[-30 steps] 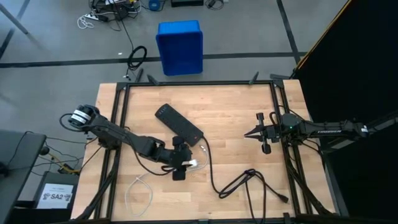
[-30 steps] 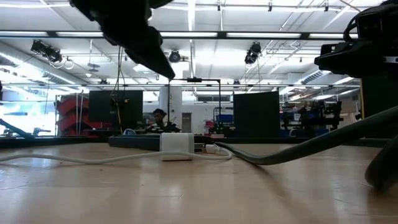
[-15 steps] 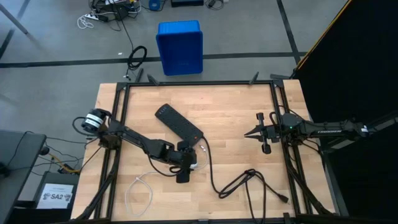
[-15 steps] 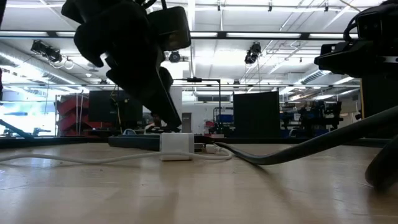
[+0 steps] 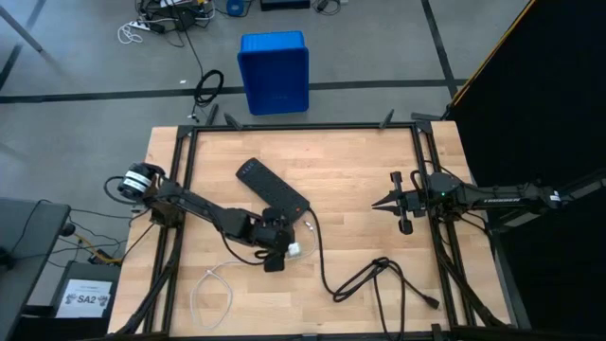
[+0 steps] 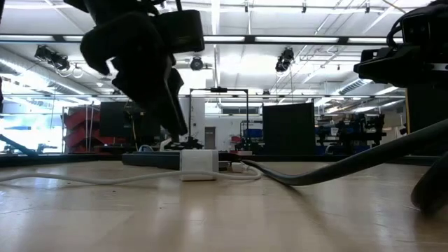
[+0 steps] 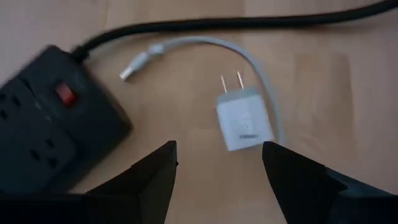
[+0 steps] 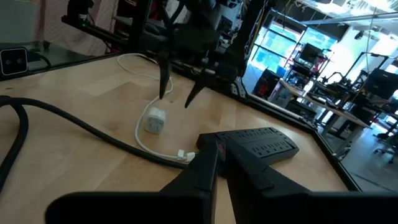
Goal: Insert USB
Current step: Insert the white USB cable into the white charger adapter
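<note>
The white charger block lies on its side on the surface, its USB cable looping round to a loose plug beside the power strip. The left pincer hovers wide over the block — reaching stage, grasp next. It has pulled back slightly since half a second ago. The right pincer waits shut, well apart.

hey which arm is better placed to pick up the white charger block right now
Left, most likely. The left pincer hangs open right over the charger block; the right pincer is shut, far across the table.
</note>
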Robot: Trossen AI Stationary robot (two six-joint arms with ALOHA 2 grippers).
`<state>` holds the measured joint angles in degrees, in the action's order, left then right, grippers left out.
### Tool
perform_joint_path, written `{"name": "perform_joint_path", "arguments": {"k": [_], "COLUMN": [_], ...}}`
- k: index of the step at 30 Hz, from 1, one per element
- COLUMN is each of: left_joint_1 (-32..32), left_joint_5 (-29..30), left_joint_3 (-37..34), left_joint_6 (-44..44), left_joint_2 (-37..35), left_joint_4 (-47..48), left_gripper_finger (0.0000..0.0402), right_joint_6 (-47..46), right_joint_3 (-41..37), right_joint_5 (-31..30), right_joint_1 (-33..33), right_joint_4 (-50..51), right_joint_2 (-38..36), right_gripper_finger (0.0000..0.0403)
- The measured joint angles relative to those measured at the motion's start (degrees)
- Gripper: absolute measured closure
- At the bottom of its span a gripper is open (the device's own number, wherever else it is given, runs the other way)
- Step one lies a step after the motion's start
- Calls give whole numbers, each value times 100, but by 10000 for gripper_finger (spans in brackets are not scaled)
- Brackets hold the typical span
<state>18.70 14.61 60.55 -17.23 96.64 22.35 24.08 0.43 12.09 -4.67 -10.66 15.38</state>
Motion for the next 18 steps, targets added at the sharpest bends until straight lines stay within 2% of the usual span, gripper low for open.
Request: {"name": "perform_joint_path", "arguments": {"k": [7, 18], "left_joint_1": [-241, -323], "left_joint_5": [52, 13], "left_joint_3": [0, -2], "left_joint_6": [780, 924], "left_joint_2": [-37, -37], "left_joint_4": [-405, -357], "left_gripper_finger": [176, 176], "right_joint_6": [0, 2], "right_joint_3": [0, 0], "right_joint_5": [-1, -2], "right_joint_1": [0, -2], "right_joint_4": [0, -11], "right_joint_2": [-2, -2], "right_gripper_finger": [402, 394]}}
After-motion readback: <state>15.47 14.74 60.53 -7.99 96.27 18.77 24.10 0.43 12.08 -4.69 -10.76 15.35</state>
